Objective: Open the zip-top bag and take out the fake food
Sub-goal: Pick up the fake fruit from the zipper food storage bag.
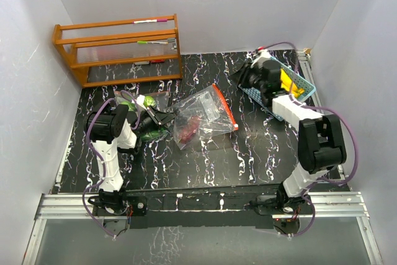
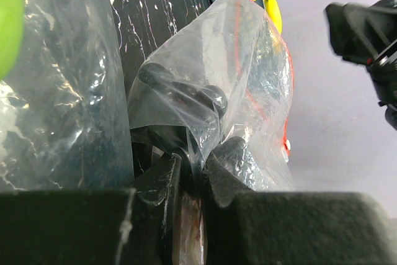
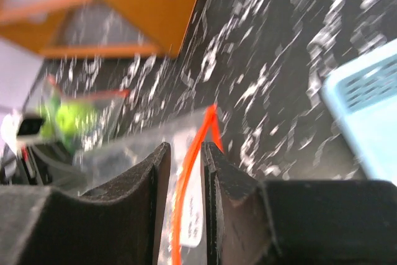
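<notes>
The clear zip-top bag (image 1: 205, 113) with an orange zip strip lies mid-table. A dark purple grape cluster (image 1: 188, 127) sits inside it, and also shows in the left wrist view (image 2: 180, 82). My left gripper (image 1: 166, 119) is shut on the bag's left edge, pinching the film (image 2: 193, 164). My right gripper (image 1: 247, 79) hovers by the basket, just right of the bag's far corner. Its jaws (image 3: 186, 150) stand slightly apart and empty, with the orange zip (image 3: 211, 122) seen beyond the gap. Yellow bananas (image 1: 287, 82) lie in the basket.
A light-blue perforated basket (image 1: 304, 88) stands at the back right. A second clear bag (image 1: 133, 97) with green fruits (image 1: 147, 101) lies by my left arm. A wooden rack (image 1: 118, 48) stands at the back left. White walls enclose the table.
</notes>
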Tool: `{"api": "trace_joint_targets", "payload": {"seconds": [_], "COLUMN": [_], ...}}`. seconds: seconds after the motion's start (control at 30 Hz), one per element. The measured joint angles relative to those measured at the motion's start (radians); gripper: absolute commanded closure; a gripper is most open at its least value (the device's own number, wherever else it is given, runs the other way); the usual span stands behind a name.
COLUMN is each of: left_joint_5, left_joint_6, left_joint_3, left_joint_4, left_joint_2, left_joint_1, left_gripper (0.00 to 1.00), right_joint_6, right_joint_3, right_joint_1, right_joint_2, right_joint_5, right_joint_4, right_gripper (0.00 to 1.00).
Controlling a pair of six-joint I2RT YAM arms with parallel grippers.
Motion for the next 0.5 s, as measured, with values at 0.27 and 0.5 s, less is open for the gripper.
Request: {"api": "trace_joint_targets", "payload": {"seconds": [0.27, 0.5], "left_joint_5": [0.0, 0.0], "left_joint_6": [0.001, 0.0], "left_joint_3": [-0.013, -0.013], "left_joint_4": [0.0, 0.0], "left_joint_2": [-0.006, -0.006], "left_joint_1": [0.0, 0.0], "left_gripper": [1.0, 1.0], "right_joint_6": [-0.043, -0.055], "right_joint_3": [-0.136, -0.159], "right_joint_1": [0.103, 0.099], "right_joint_2": [0.113, 0.114], "right_joint_5": [-0.021, -0.025], "right_joint_4": [-0.042, -0.026], "right_gripper": [0.78, 0.79]}}
